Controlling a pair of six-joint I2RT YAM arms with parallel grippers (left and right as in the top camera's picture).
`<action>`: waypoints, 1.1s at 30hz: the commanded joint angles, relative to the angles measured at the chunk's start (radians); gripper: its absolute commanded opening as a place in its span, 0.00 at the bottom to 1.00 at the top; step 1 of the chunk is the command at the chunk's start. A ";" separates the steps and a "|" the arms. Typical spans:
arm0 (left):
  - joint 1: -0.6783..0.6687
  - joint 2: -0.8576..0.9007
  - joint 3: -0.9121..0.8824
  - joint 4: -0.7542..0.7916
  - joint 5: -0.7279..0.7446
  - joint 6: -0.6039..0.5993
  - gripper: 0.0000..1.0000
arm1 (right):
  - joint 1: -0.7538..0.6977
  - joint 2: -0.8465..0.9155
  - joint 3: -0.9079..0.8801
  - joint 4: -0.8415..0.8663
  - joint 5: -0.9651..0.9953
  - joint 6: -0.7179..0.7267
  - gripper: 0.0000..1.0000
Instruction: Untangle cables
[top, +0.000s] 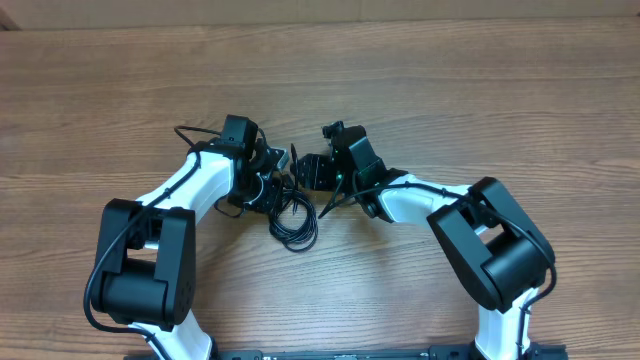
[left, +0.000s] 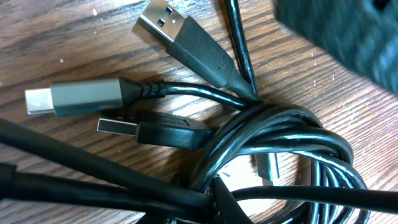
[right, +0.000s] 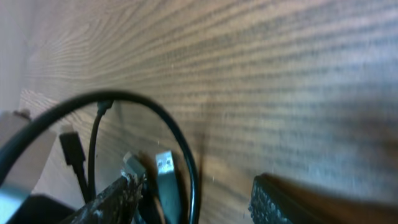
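The cables (top: 292, 215) lie in a black tangle on the wooden table, between my two grippers. The left wrist view shows a coil (left: 292, 143) with a USB-A plug (left: 163, 22), a grey-shelled plug (left: 74, 98) and a small flat plug (left: 118, 126) fanning out of it. My left gripper (top: 278, 180) sits low over the tangle's left side, and strands run into its closed tip (left: 217, 200). My right gripper (top: 305, 172) faces it from the right. Its fingers (right: 112, 200) stand apart, with a silvery plug (right: 165, 167) and a cable loop (right: 180, 134) near the left one.
Bare wooden tabletop (top: 450, 80) stretches on all sides of the tangle. Both arms' white links and black bases (top: 140, 270) fill the near side. The right gripper's body looms blurred at the top right of the left wrist view (left: 348, 31).
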 joint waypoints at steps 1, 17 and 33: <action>0.006 0.033 -0.038 0.007 -0.102 -0.003 0.14 | 0.012 0.043 0.012 0.059 0.024 -0.005 0.57; 0.006 0.033 -0.038 0.009 -0.102 -0.005 0.18 | 0.042 0.088 0.012 0.182 0.503 -0.005 0.46; 0.006 0.033 -0.038 0.015 -0.103 -0.024 0.28 | 0.041 -0.016 0.012 0.038 0.794 -0.088 0.27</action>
